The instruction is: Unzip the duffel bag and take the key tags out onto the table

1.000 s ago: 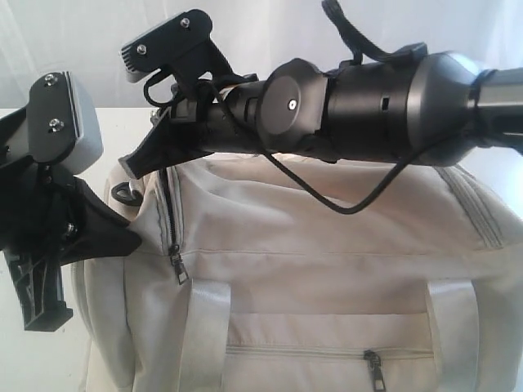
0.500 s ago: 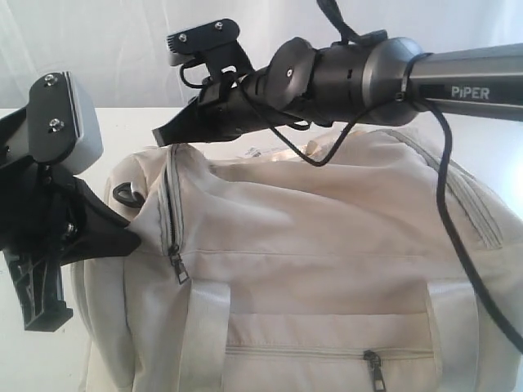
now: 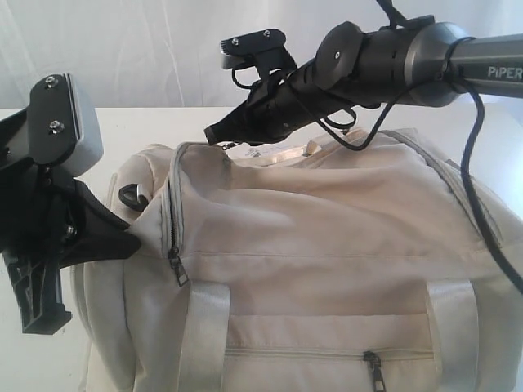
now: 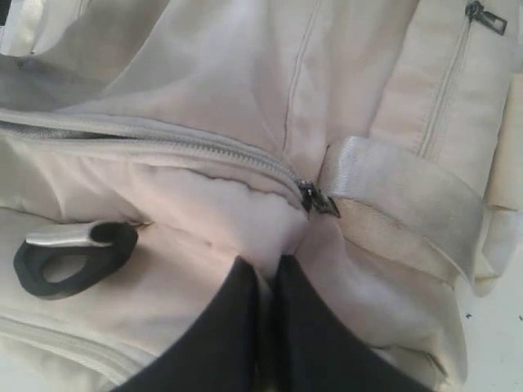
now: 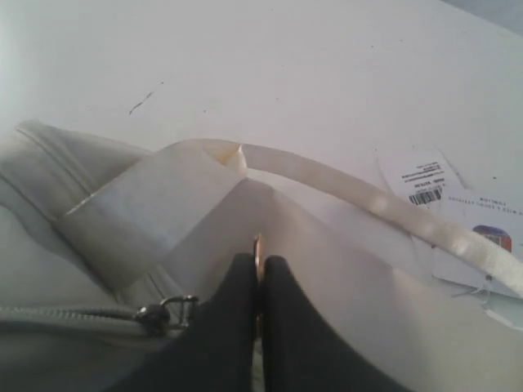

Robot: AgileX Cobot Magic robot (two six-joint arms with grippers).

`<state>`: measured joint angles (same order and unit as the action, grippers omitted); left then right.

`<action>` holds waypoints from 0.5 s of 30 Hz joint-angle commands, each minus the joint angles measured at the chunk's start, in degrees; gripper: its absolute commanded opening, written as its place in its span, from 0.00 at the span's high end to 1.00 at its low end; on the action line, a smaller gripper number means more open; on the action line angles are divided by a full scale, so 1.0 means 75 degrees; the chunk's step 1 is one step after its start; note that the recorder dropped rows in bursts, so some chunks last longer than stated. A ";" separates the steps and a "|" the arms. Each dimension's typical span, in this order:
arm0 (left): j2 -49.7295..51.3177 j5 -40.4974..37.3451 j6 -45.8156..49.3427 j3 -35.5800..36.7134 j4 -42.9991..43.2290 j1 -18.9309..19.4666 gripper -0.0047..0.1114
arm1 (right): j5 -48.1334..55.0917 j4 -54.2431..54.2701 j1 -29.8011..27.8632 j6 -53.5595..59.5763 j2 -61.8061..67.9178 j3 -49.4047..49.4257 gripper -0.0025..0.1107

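The cream duffel bag [image 3: 327,245] fills the near part of the white table [image 3: 122,131]. My left gripper [image 3: 135,238] is at the bag's left end, shut on a pinch of its fabric [image 4: 265,263], just beside a zipper slider [image 4: 317,200]. My right gripper [image 3: 212,135] hovers over the bag's top near the left end. It is shut on a thin metal zipper-pull ring [image 5: 258,245] seen edge-on between the fingertips [image 5: 260,261]. The top zipper slider [image 5: 155,314] sits close beside them. The key tags are hidden.
A black loop [image 4: 73,260] hangs on the bag's end by the left gripper. Webbing handles [image 5: 368,200] hang down the bag's front and lie behind it. Paper label cards with a barcode [image 5: 458,212] lie on the table beyond the bag. Side and front pocket zippers [image 3: 176,265] are closed.
The right arm has swung to the right and back along the bag's top, its gripper still shut. The bag's top fabric has settled a little. The left gripper has not moved.
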<state>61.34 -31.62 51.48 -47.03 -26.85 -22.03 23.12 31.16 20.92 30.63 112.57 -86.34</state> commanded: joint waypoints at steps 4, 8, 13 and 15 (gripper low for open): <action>-0.0095 -0.0493 -0.0098 0.0055 -0.0219 -0.0059 0.96 | 0.0137 -0.1237 -0.0126 -0.1150 0.0015 -0.0067 0.98; -0.0095 -0.0500 -0.0098 0.0055 -0.0178 -0.0059 0.96 | 0.0355 -0.1723 -0.0169 -0.1475 0.0015 -0.0067 0.98; -0.0095 -0.0500 -0.0098 0.0055 -0.0178 -0.0059 0.96 | 0.0636 -0.2801 -0.0219 -0.2364 -0.0092 -0.0067 0.98; -0.0095 -0.0500 -0.0098 0.0055 -0.0178 -0.0059 0.96 | 0.0721 -0.2859 -0.0219 -0.2364 -0.0164 -0.0067 0.98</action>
<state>61.34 -32.06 51.48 -47.03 -26.85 -22.03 27.87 13.46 20.25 14.11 112.57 -86.60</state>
